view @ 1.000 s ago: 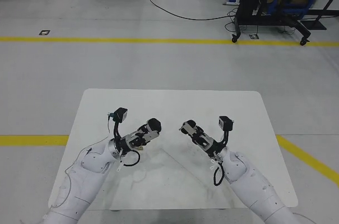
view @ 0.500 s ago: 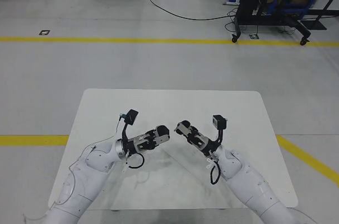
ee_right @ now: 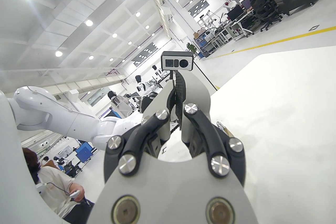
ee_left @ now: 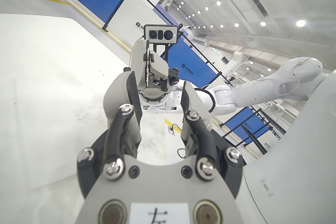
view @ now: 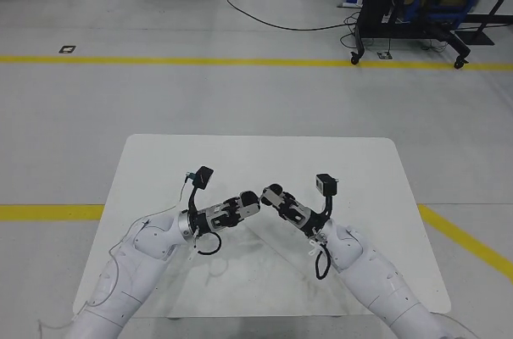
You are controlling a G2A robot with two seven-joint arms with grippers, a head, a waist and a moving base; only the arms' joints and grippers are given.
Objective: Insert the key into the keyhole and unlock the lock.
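Observation:
My left gripper (view: 249,202) and right gripper (view: 270,194) hover tip to tip over the middle of the white table (view: 349,161), almost touching. In the left wrist view my left gripper (ee_left: 156,82) is open, and the right gripper (ee_left: 151,64) stands end-on just past its fingertips. My right gripper (ee_right: 176,78) is shut, pads pressed flat together; whether a key is pinched between them is hidden. A small brass-coloured metal piece (ee_right: 224,129) peeks out beside the right gripper's finger link, low over the table; I cannot tell whether it is the lock.
Bare white tabletop lies on every side of the two grippers. Yellow floor lines (view: 239,61) run beyond the table's far edge, and a wheeled rack (view: 409,30) stands far back right.
Both arms have swung inward toward the table's middle. The gap between the two grippers has closed from wide to almost nothing.

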